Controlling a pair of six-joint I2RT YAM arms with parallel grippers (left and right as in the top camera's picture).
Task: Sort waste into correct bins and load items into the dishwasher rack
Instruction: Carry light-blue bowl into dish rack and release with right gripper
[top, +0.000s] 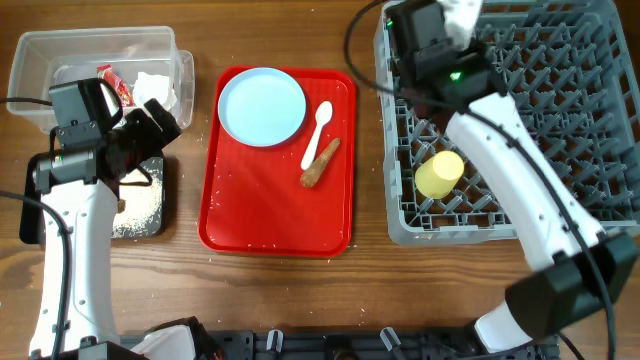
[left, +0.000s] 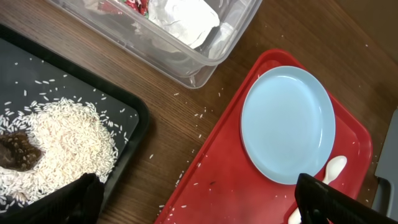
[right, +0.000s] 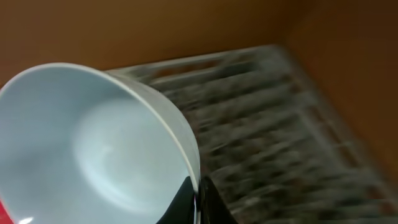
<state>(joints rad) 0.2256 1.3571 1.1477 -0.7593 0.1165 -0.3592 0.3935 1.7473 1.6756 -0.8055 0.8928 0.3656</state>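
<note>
My right gripper (right: 198, 186) is shut on the rim of a pale bowl (right: 93, 143) and holds it over the far left part of the grey dishwasher rack (top: 560, 120); it also shows in the overhead view (top: 452, 22). A yellow cup (top: 438, 174) lies in the rack. My left gripper (left: 199, 202) is open and empty between the black tray (left: 134, 118) and the red serving tray (left: 236, 186). The black tray holds rice (left: 62, 143) and a brown lump (left: 18, 155). The pale blue plate (top: 262, 106), white spoon (top: 318, 133) and brown stick (top: 320, 162) lie on the red tray.
The clear tub (top: 40, 50) at the back left holds the red wrapper (top: 115, 85) and white tissue (top: 155, 88). Loose rice grains lie on the wood and on the red tray (top: 270, 220). The rack (right: 280, 124) is blurred in the right wrist view.
</note>
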